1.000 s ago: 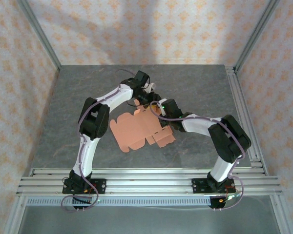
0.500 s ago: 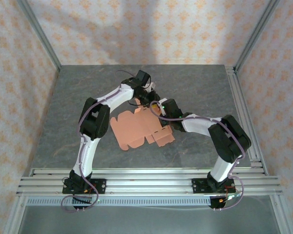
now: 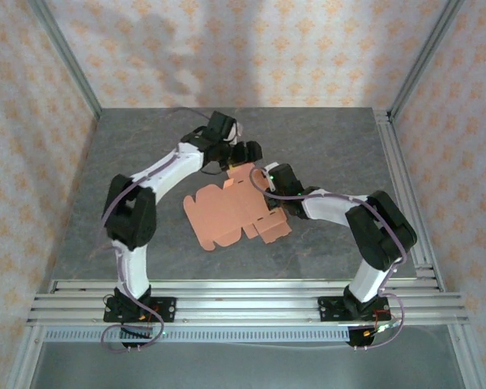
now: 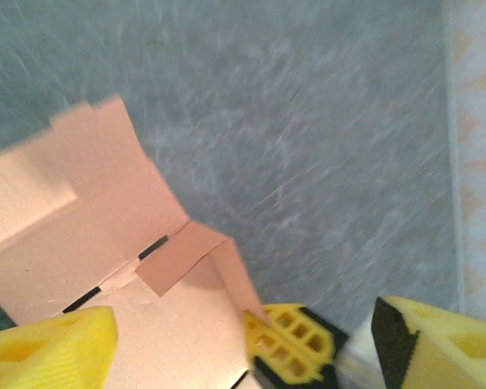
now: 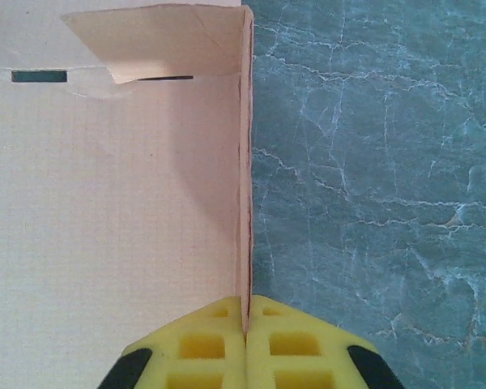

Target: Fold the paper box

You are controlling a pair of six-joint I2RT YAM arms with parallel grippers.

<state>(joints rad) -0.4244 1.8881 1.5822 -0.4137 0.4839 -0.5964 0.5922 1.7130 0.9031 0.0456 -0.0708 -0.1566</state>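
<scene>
— What does the right claw (image 5: 245,320) hold?
— The box (image 3: 227,215). The claw is closed, and its two yellow pads (image 5: 202,344) press together on one flap. This flap stands upright at the far right corner of the box, and its thin edge goes in between the pads.
— And the left claw (image 3: 247,152)?
— It is wide open, at the far side of the box, just beyond that flap. In its own camera the fingers (image 4: 49,348) are far apart, one over the card and the other beside the box. The right claw's pad lies between them. It grips nothing. If a finger touches the card, I cannot tell.
— Where is the box?
— It lies on the table (image 3: 130,162) between the two arms, mostly a flat salmon sheet with rounded flaps at its near side.
— Is there room around it?
— Yes, bare table left of the box and beyond it. Right of the box the right arm (image 3: 332,207) lies low and near. The rail (image 3: 397,186) is well apart on that side.
</scene>
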